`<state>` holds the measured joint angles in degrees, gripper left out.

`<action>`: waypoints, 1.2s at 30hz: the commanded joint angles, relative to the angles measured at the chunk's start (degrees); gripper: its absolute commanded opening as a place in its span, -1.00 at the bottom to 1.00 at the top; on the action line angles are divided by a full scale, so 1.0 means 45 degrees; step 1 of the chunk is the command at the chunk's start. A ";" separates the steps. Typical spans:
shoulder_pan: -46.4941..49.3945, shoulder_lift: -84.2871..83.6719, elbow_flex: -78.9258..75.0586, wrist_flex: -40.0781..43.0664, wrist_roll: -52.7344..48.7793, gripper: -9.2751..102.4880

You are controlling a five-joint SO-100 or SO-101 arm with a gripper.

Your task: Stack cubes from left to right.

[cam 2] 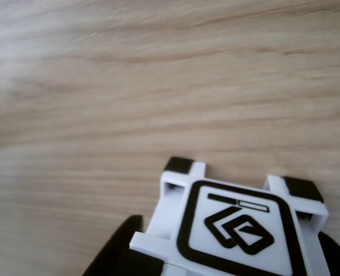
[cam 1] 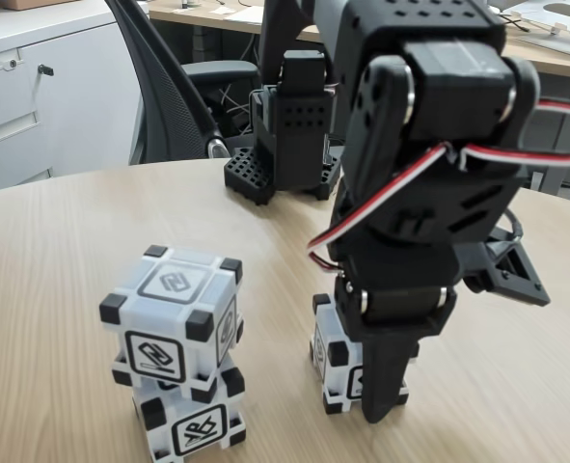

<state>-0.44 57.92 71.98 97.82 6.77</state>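
On the pale wooden bench [cam 1: 63, 251] two cubes sit stacked, left of the arm in the fixed view. The upper cube [cam 1: 174, 318] rests a little skewed on the lower cube [cam 1: 193, 420], its corners turned out of line with the one beneath. Each has black corner blocks and a black-framed symbol on every face.

To the right of that stack, apart from it, stands the third cube [cam 1: 331, 362] on the bench. The black arm [cam 1: 429, 145] reaches down over this cube, and the pincer [cam 1: 376, 391] is lowered around it, with one dark finger [cam 1: 383, 381] covering the cube's right front. Whether the fingers press on the cube or merely flank it, I cannot tell.

In the other view the third cube [cam 2: 233, 230] shows from above at the lower edge, its top face bearing a looped diamond symbol, with dark finger shapes [cam 2: 115, 253] close at its lower left and right sides.

Behind the third cube, in the fixed view, the black perforated base [cam 1: 285, 154] stands on the bench, with an office chair [cam 1: 169, 87] beyond.
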 commanded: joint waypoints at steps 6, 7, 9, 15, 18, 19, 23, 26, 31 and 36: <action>0.0098 0.0039 -0.0410 0.0039 -0.0430 -0.61; 0.0059 0.0039 -0.0410 0.0039 -0.0430 -0.66; 0.0000 0.0078 -0.0410 0.0078 -0.0430 -0.69; -0.0098 0.0312 -0.0410 0.0137 -0.0469 -0.73; -0.0098 0.0820 -0.0332 0.0137 -0.0469 -0.76; -0.0098 0.1211 -0.0273 0.0137 -0.0449 -0.76; -0.0098 0.2871 -0.0273 0.0059 -0.0508 -0.76; -0.0098 0.4082 -0.0273 0.0137 -0.0469 -0.76; -0.0098 0.5664 -0.0195 0.0176 -0.0391 -0.76; 0.0098 0.6348 -0.0195 0.0234 0.0098 -0.78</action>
<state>-0.79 81.47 71.54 98.70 6.24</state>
